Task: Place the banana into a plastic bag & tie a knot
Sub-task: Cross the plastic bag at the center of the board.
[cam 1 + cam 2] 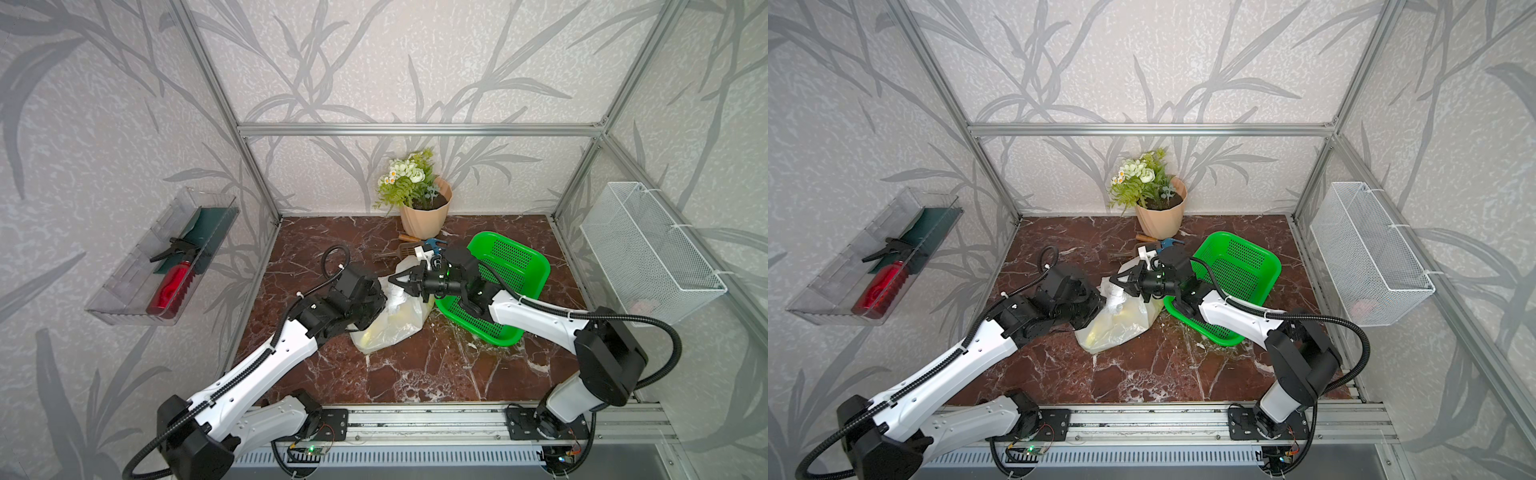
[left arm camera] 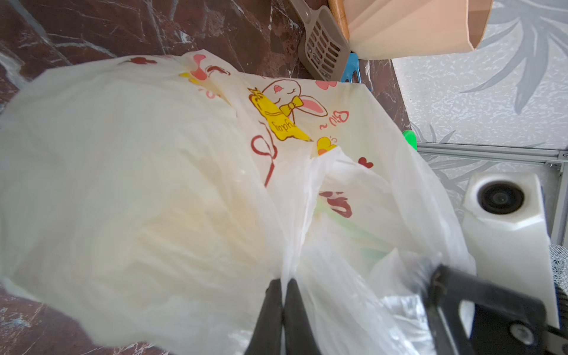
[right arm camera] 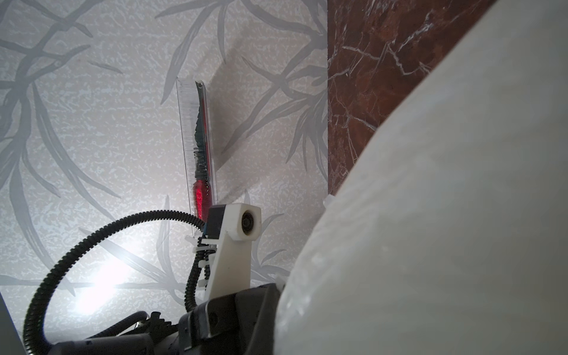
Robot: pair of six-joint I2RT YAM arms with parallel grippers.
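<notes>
Thin white semi-see-through plastic bag (image 1: 401,318), cartoon-printed: just beside green perforated plastic basket (image 1: 528,266). Left gripper (image 2: 284,281), opposite basket: jaws clamped on bag film. Right gripper (image 1: 398,279), over basket's edge: jaws shut on bag's top.

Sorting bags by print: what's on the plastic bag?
The plastic bag: white with yellow-pink cartoon rabbit prints; left wrist view.

Thin crinkly translucent plastic bag (image 2: 123,184), glossy veined marble-look tabletop (image 1: 415,374), shiny perforated plastic basket (image 1: 536,268)

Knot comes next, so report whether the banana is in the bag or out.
In, it seems: the banana shows yellow through the plastic bag.
</notes>
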